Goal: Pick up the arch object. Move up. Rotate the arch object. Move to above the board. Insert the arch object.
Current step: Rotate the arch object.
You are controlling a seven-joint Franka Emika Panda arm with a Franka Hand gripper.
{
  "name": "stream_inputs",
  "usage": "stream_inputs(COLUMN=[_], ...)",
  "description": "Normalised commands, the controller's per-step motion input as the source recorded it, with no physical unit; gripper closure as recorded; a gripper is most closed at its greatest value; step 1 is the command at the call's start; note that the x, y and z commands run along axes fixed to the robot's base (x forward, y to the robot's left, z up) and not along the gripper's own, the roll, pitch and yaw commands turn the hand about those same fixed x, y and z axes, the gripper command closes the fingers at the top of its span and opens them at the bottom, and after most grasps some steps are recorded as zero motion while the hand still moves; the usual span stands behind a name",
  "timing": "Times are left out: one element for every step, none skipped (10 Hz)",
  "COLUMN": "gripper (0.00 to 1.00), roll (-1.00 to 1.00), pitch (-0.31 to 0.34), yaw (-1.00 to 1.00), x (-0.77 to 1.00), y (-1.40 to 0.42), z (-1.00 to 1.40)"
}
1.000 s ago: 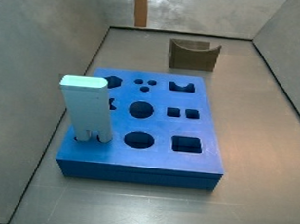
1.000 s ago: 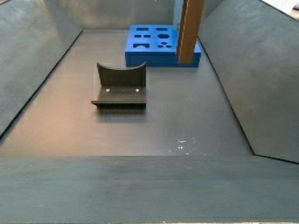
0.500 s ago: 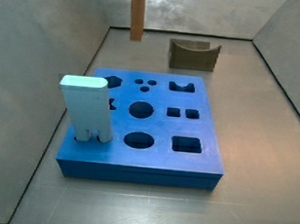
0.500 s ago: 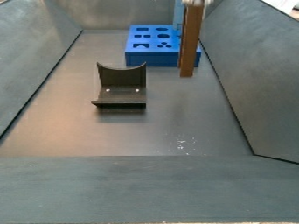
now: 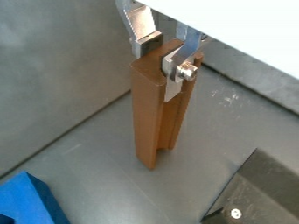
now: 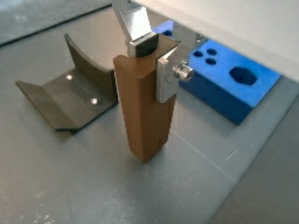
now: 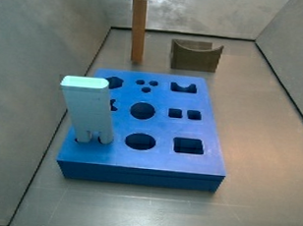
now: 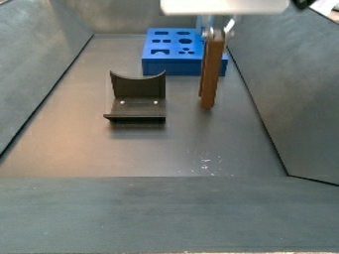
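Note:
The arch object (image 7: 137,35) is a tall, narrow orange-brown block that stands upright behind the board (image 7: 164,129), left of the fixture (image 7: 194,55). My gripper (image 5: 162,58) is shut on its top end, one finger plate on each side, as both wrist views show (image 6: 158,59). In the side view the arch object (image 8: 209,74) hangs low behind the board (image 8: 179,65), with its lower end at or just above the floor. The board is a thick bright-blue slab with round, square and notched holes.
A pale blue post (image 7: 85,105) stands in the board's near left corner. The dark fixture (image 8: 135,99) sits on the floor right of the arch object. Sloping grey walls close the floor in on all sides.
My gripper has come down with the arch object; the block's lower end has dropped from well above the floor to floor level.

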Motion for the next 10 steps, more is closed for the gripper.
stream_inputs(gripper=[1.00, 1.00, 1.00, 1.00, 1.00, 1.00, 1.00, 1.00, 1.00, 1.00], roll=[0.03, 0.04, 0.04, 0.04, 0.04, 0.04, 0.04, 0.04, 0.04, 0.04], pitch=[-0.045, -0.033, -0.033, -0.030, -0.032, -0.033, -0.033, -0.033, -0.033, -0.033], yaw=[-0.02, -0.02, -0.02, -0.02, -0.02, -0.02, -0.02, -0.02, -0.02, -0.02], x=[0.02, 0.00, 0.00, -0.01, 0.00, 0.00, 0.00, 0.00, 0.00, 0.00], y=[0.02, 0.02, 0.02, 0.02, 0.02, 0.02, 0.02, 0.02, 0.02, 0.02], z=[-0.43, -0.31, -0.31, -0.31, -0.31, -0.31, -0.31, -0.31, -0.31, -0.31])
